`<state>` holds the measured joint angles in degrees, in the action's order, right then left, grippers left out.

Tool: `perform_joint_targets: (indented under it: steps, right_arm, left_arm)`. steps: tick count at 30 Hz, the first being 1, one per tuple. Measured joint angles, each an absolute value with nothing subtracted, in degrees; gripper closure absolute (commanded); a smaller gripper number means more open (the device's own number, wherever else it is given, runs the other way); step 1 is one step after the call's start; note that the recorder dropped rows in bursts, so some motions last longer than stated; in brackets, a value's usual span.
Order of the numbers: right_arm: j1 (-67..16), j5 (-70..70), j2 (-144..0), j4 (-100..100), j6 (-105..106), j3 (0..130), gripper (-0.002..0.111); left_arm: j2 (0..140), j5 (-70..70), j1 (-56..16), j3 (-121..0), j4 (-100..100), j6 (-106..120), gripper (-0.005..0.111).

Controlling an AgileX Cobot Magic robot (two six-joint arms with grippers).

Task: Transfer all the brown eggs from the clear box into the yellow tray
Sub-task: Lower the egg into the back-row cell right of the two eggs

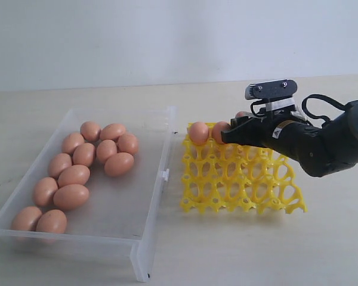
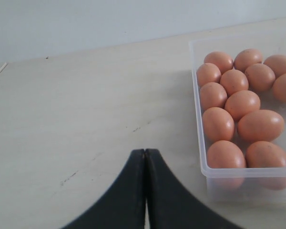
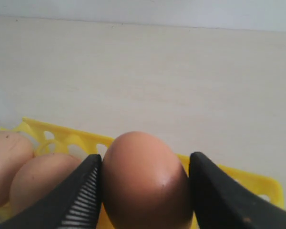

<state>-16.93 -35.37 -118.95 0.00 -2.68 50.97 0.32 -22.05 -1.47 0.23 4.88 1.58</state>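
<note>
Clear box (image 1: 137, 199), nearest: about thirteen brown eggs (image 1: 71, 196) left to move. Left gripper (image 2: 145, 191): jaws together, empty, over table (image 2: 86, 119) beside box. Yellow tray (image 1: 238, 185): two seated eggs (image 1: 198, 132), far row. Right gripper (image 1: 232, 133): clamped on third egg (image 3: 145, 181), at the far row just beside them. Judged early stage.

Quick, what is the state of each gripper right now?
Left gripper: closed, holding nothing.
Right gripper: closed on a brown egg, at the yellow tray.
</note>
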Motion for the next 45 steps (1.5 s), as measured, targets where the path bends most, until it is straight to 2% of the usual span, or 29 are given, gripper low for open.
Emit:
perform_joint_targets:
  steps: [22, 35, 40, 45]
  right_arm:
    - [-16.6, -33.1, -119.0, 0.0, -4.3, 52.4, 0.108]
    - [-16.6, -32.9, -119.0, 0.0, -4.4, 52.4, 0.07]
    - [-16.6, -32.9, -119.0, 0.0, -4.4, 52.4, 0.064]
    - [-16.6, -32.9, -119.0, 0.0, -4.4, 52.4, 0.064]
  left_arm:
    - [0.3, -22.0, -1.5, 0.2, 4.9, 1.6, 0.107]
    - [0.3, -22.0, -1.5, 0.2, 4.9, 1.6, 0.107]
    - [0.3, -22.0, -1.5, 0.2, 4.9, 1.6, 0.107]
    - [0.3, -22.0, -1.5, 0.2, 4.9, 1.6, 0.107]
